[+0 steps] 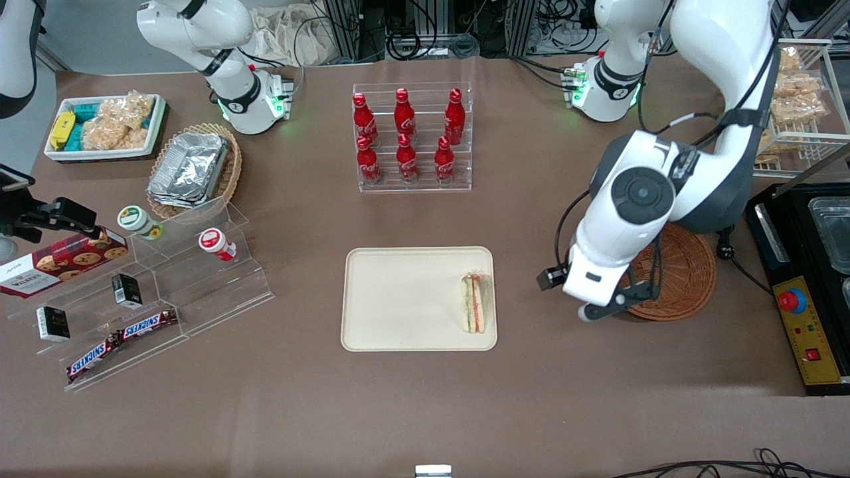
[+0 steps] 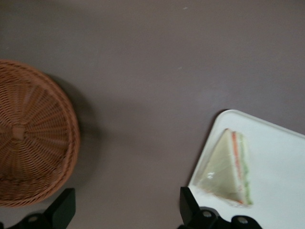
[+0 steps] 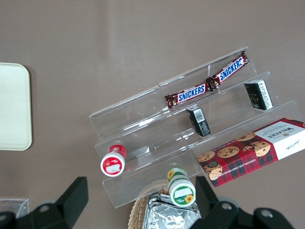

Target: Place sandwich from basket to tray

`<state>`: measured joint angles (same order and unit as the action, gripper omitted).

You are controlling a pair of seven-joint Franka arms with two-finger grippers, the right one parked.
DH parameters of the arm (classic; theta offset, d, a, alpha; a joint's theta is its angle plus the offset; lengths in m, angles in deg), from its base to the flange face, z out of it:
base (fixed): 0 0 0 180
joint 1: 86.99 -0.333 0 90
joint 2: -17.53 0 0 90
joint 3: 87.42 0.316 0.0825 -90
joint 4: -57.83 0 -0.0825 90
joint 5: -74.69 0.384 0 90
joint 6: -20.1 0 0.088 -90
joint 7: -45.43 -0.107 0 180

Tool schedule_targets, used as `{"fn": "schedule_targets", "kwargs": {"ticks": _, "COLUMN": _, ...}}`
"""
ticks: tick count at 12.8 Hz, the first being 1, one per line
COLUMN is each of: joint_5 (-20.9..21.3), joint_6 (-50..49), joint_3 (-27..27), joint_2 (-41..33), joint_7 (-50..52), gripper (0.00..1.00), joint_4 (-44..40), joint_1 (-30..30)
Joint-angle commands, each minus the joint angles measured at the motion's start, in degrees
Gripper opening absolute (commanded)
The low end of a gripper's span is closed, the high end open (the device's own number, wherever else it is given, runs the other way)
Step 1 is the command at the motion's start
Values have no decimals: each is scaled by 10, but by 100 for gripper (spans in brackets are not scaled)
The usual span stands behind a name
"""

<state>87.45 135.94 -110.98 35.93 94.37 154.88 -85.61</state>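
Note:
The sandwich, a clear-wrapped white-bread wedge with orange and green filling, lies on the cream tray, close to the tray edge nearest the working arm. The reddish-brown wicker basket stands beside the tray, partly under the arm, and what shows of its inside holds nothing. My gripper hangs over bare table between basket and tray. It is open, its fingers wide apart with nothing between them.
A clear rack of red cola bottles stands farther from the front camera than the tray. Toward the parked arm's end are a stepped acrylic shelf with snacks, a tan basket of foil trays and a white bin. A black control box sits beside the basket.

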Motion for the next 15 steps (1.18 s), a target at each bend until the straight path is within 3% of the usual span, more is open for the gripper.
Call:
{"fn": "schedule_targets", "kwargs": {"ticks": 1, "joint_5": -23, "joint_6": 48, "joint_3": -1, "joint_2": -144, "joint_7": -79, "gripper": 98, "joint_4": 177, "joint_1": -37}}
{"fn": "schedule_targets", "kwargs": {"ticks": 3, "joint_5": -82, "joint_6": 13, "joint_3": 1, "joint_2": -180, "joint_7": -170, "gripper": 98, "joint_4": 188, "joint_1": -71}}
{"fn": "schedule_targets", "kwargs": {"ticks": 4, "joint_5": -89, "joint_6": -15, "joint_3": 2, "joint_2": -188, "joint_7": -209, "gripper": 98, "joint_4": 183, "joint_1": -84}}
{"fn": "schedule_targets", "kwargs": {"ticks": 7, "joint_5": -94, "joint_6": -79, "joint_3": 4, "joint_2": -188, "joint_7": -248, "gripper": 99, "joint_4": 138, "joint_1": -118}}
{"fn": "schedule_targets", "kwargs": {"ticks": 11, "joint_5": -123, "joint_6": -173, "joint_3": 4, "joint_2": -186, "joint_7": -374, "gripper": 99, "joint_4": 62, "joint_1": -189}}
{"fn": "schedule_targets", "kwargs": {"ticks": 15, "joint_5": -110, "joint_6": -248, "joint_3": 2, "joint_2": -108, "joint_7": -390, "gripper": 99, "joint_4": -66, "joint_1": -203}}
